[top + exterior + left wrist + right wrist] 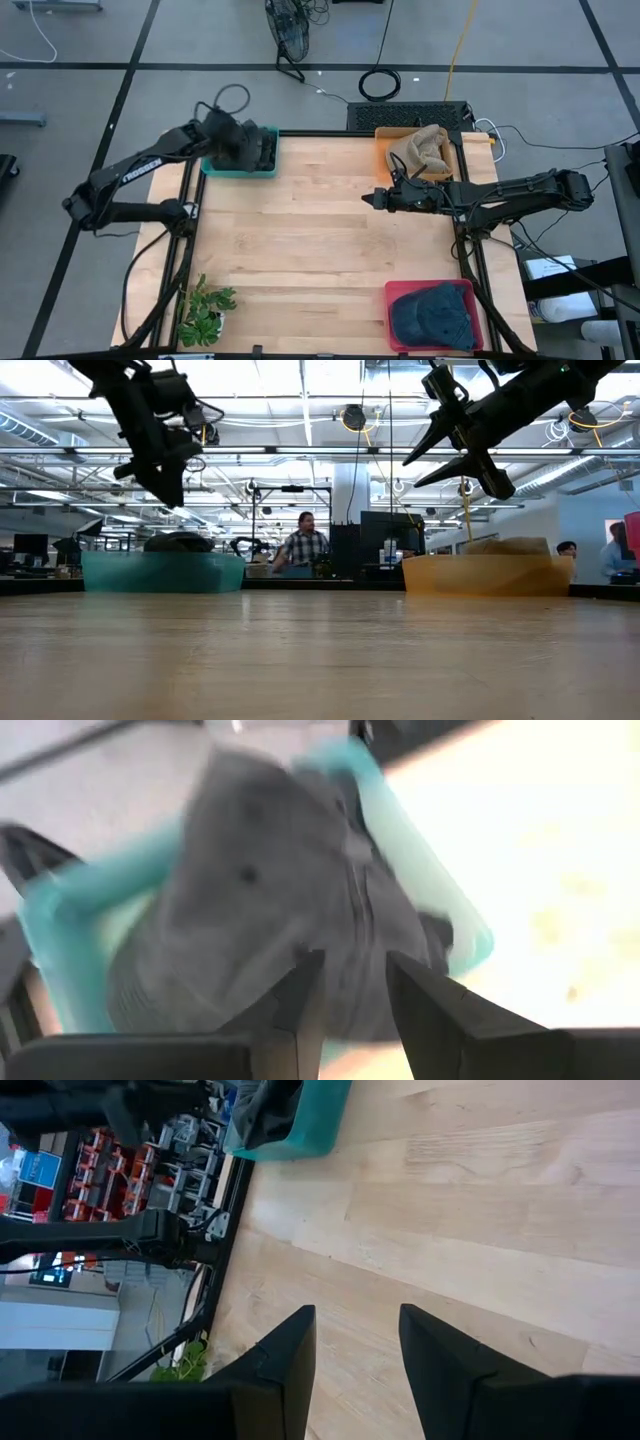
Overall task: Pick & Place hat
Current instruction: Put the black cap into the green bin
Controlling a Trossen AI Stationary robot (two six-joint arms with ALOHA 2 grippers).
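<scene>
A: Where do the hats stand?

B: Three bins on the table (320, 250), each with a hat in it. A dark grey hat (270, 910) fills the teal bin (240, 168) at the far left corner, a tan hat (425, 148) lies in the orange bin (385, 150) at the far right corner, and a dark blue hat (432, 312) sits in the red bin (400, 335) at the near right corner.

A: And the arms?

B: The left gripper (350, 980) hangs just over the grey hat — fingers parted, nothing between them. The right gripper (355, 1335) hovers above bare wood beside the orange bin, fingers parted too, empty.

A: So how far along?

B: Hard to say for certain. No hat is in the air, none lies loose on the wood. My guess is the left arm is about to grasp the grey hat, so the lift, carry and drop remain — the target bin I cannot tell.

A: Anything else there?

B: A small plant (205, 312) at the near left corner, well apart from everything.
</scene>
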